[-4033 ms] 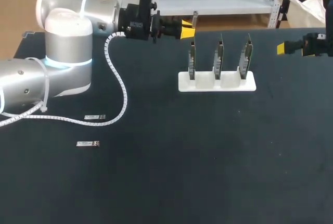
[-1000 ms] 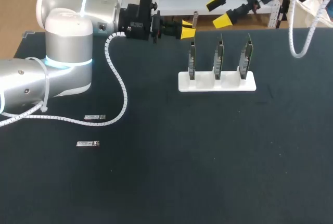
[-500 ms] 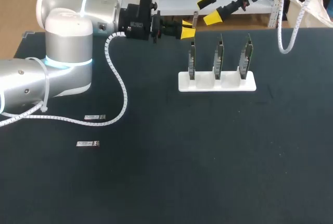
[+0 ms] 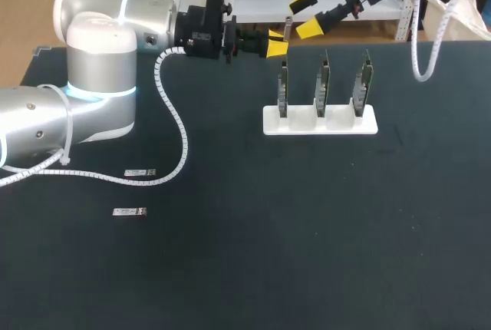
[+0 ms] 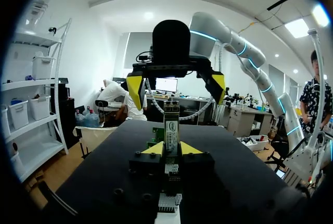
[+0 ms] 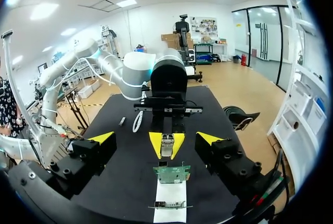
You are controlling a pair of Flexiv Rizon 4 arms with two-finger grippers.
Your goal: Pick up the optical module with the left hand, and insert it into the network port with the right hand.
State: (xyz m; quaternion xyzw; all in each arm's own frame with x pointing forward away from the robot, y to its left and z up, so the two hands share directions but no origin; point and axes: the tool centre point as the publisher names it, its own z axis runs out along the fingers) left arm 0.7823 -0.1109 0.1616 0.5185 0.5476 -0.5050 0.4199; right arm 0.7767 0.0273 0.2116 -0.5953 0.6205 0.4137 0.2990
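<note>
My left gripper [image 4: 275,43] hovers at the table's far edge, shut on a small grey optical module [image 4: 288,28] that sticks out past its yellow tips. In the left wrist view the module [image 5: 171,125] stands upright between the fingers [image 5: 190,148]. My right gripper [image 4: 305,14] hangs just beyond it, open wide and facing it; its tips stand apart to either side of the module without touching. The right wrist view shows my right gripper [image 6: 156,139] spread around the left gripper [image 6: 166,144] and the module [image 6: 166,146]. The network port boards [image 4: 323,84] stand upright in a white holder [image 4: 320,123].
Two spare modules [image 4: 140,172] [image 4: 129,212] lie flat on the black table at the left, near the left arm's white cable [image 4: 178,127]. The holder with its three boards sits just in front of both grippers. The near and right parts of the table are bare black surface.
My right arm has swung from the table's right edge up to the far side, then left toward the held module, staying open. The left arm and module have not moved.
</note>
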